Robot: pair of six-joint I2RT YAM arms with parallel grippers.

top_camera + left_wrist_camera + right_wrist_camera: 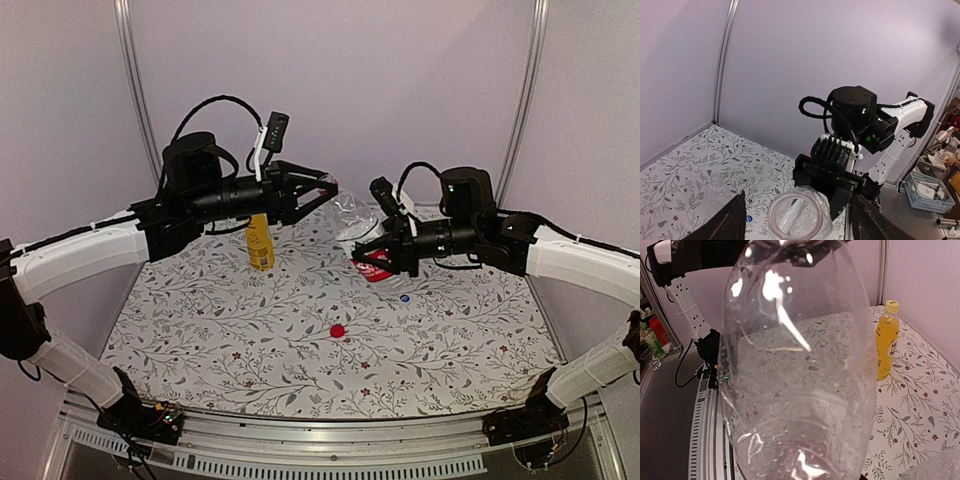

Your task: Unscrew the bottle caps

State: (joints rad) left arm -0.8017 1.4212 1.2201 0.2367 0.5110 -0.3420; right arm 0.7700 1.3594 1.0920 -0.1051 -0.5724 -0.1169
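Note:
My right gripper (368, 250) is shut on the clear red-labelled bottle (351, 214), holding it tilted above the table. The bottle fills the right wrist view (800, 370) and hides my own fingers there. My left gripper (332, 188) is open, with its dark fingers (730, 222) on either side of the bottle's round end (800, 215), not touching it. The red-labelled bottle (377, 267) is in the right gripper. The yellow bottle (886, 342) stands upright with its yellow cap (891, 305) on. A red cap (337, 330) and a blue-white cap (404, 297) lie loose on the cloth.
A floral cloth (200, 330) covers the table, with purple walls and white corner posts (135, 90) behind. A metal rail (330, 440) runs along the near edge. Beyond the table's near edge stands a basket (927, 187) of odds and ends.

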